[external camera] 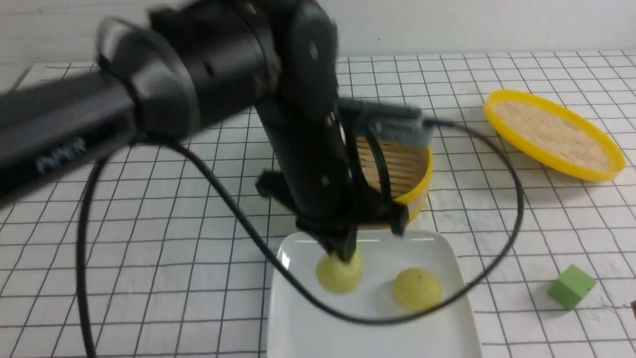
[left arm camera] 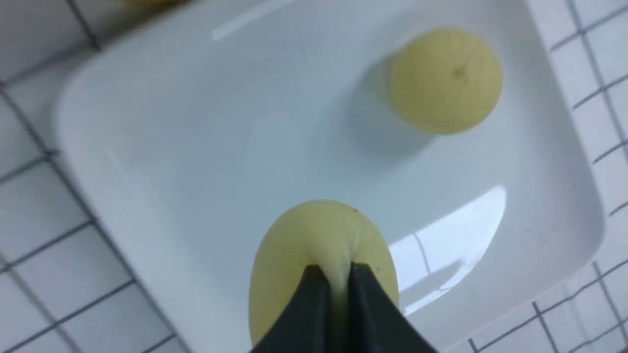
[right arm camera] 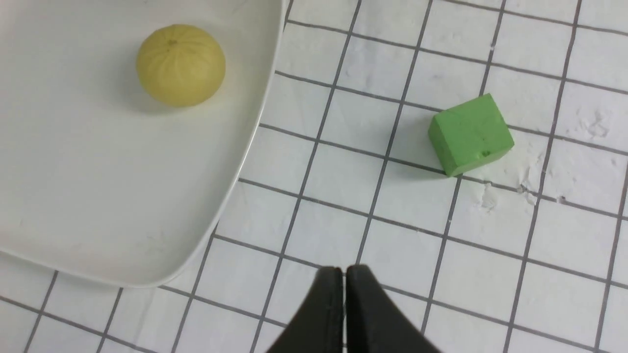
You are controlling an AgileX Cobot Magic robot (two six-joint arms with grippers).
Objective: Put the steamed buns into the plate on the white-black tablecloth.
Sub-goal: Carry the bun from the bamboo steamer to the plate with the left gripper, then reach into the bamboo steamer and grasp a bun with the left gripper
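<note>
Front: my left gripper (external camera: pixel 346 254), nearer of 2, sits above 1 yellow bun (external camera: pixel 339 276), inside the plate (external camera: pixel 343 333). Left wrist: tips pinch its crown (long axis unclear). Right wrist: right gripper (right arm camera: pixel 344 269) closed, empty, outside the plate.

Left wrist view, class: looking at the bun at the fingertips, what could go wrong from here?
The left gripper pinches the bun by its top, so it might tear or dent.
It could stick to the fingers on release and be dragged across the plate.
A sideways swing might nudge the other bun.
</note>
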